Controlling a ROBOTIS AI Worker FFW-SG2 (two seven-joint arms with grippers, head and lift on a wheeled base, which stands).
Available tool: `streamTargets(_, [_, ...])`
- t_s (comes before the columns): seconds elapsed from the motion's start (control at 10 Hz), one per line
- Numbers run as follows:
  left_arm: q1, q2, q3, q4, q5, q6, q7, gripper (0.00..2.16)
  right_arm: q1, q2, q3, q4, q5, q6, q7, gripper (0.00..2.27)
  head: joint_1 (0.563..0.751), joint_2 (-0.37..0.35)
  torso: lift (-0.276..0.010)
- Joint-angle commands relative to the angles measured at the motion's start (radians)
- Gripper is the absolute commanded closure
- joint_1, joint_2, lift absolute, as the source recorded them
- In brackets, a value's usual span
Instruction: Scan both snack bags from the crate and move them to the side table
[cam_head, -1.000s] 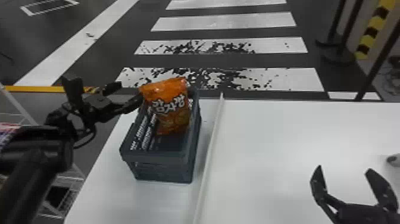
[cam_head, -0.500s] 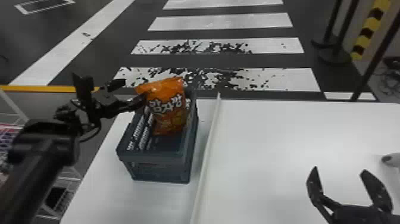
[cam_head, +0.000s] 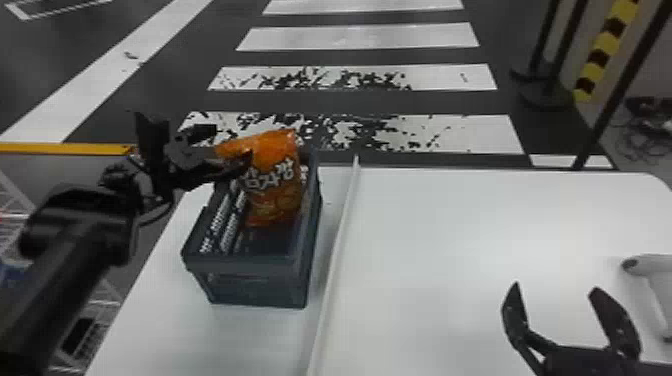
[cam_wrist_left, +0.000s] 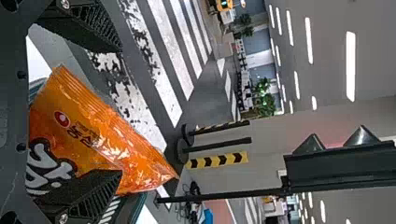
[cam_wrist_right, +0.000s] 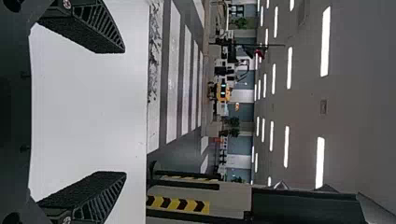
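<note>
**Bag standing in crate, left gripper spreading beside it**

The orange bag (cam_head: 275, 200) is standing upright in the crate (cam_head: 255, 285), toward its far end; its top is rising above the rim, with one upper corner reaching toward the left gripper (cam_head: 232, 145). This gripper is holding its two fingers apart at the bag's upper left side; in the left wrist view the bag is partly lying between the fingers, one of them overlapping its printed face — whether that finger is touching the bag, one cannot tell.

The crate, dark grey-blue with slotted walls, is resting on the left part of the white table (cam_head: 475, 225); a thin white strip (cam_head: 333, 260) is running lengthwise over the tabletop, just to the crate's right. The right gripper (cam_head: 555, 285) is hovering above the near right part of the table, well apart from the crate; its fingers are standing wide open with nothing between them, the bare tabletop showing past them in the right wrist view. A pale scanner (cam_head: 650, 265) is lying near it, at the head view's right edge — partly cut off.

Beyond the table, the dark floor (cam_head: 350, 57) is bearing broad white stripes; a yellow-and-black post (cam_head: 602, 52) is standing at the far right.
</note>
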Motion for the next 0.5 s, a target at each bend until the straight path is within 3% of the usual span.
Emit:
streamTargets(0.0, [-0.002,-0.004,-0.035,0.003,-0.017,0.002,0.003,0.07,0.005,0.001,0.000,-0.004,0.000,-0.004,0.000,0.06,0.695,0.105,-0.099])
streamTargets(0.2, [-0.002,-0.004,-0.048,0.011,-0.024,0.018,0.024,0.22,0.011,0.001,-0.002,-0.007,0.000,-0.004,0.000,0.06,0.695,0.091,-0.099])
streamTargets(0.3, [-0.002,-0.003,-0.048,0.011,-0.047,0.033,0.017,0.53,0.013,0.001,-0.002,-0.008,0.000,-0.004,0.000,0.06,0.695,0.091,-0.099])
streamTargets(0.4, [-0.002,-0.003,-0.048,0.011,-0.075,0.045,0.024,1.23,0.016,0.001,-0.002,-0.008,0.000,-0.004,0.000,0.06,0.695,0.091,-0.099])
